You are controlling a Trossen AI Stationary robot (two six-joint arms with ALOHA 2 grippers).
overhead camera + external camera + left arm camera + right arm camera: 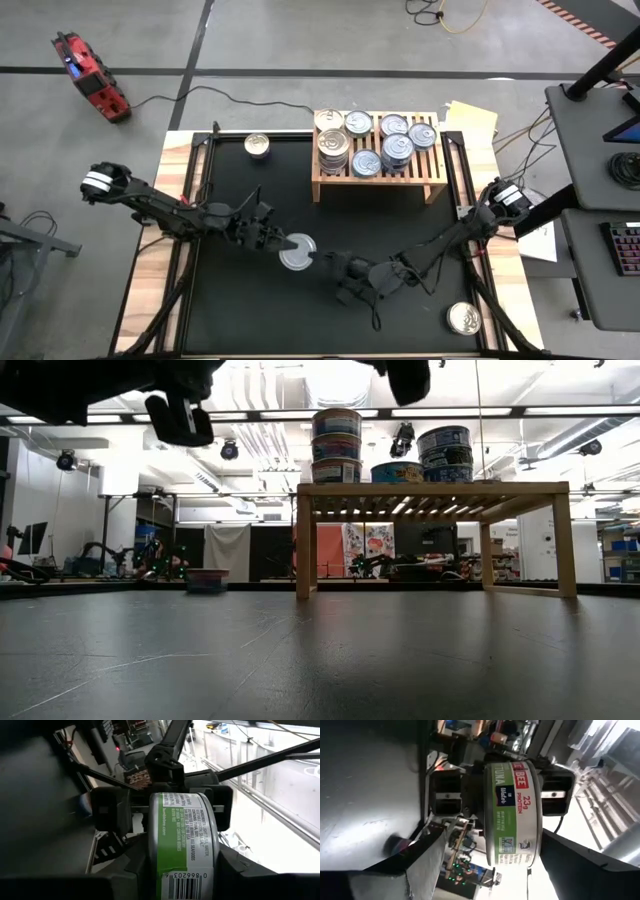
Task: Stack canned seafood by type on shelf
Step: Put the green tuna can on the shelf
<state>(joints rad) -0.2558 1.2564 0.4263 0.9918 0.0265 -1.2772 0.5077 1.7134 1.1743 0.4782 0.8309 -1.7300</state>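
Observation:
A flat tin with a green and white label (182, 845) hangs over the middle of the black mat, its silver lid (298, 252) facing up. My left gripper (283, 244) comes from the table's left and is shut on it. My right gripper (324, 262) reaches in from the right and is open, one finger above and one below the tin's right part (512, 815). The shelf (378, 172) stands at the far side on its short legs. Several tins (397, 150) rest on its slatted top, some stacked (336, 445). My left gripper pinches the tin between its two fingers, one on the lid and one on the bottom, at the tin's left edge (150, 865). The fingers lie level and come from the table's left. The tin sits level, lid up, lifted clear of the mat.
One loose tin (257, 146) lies on the mat at the far left, beside the shelf. Another (462, 318) lies at the near right, by the mat's edge. Bare mat (250, 310) stretches along the near side.

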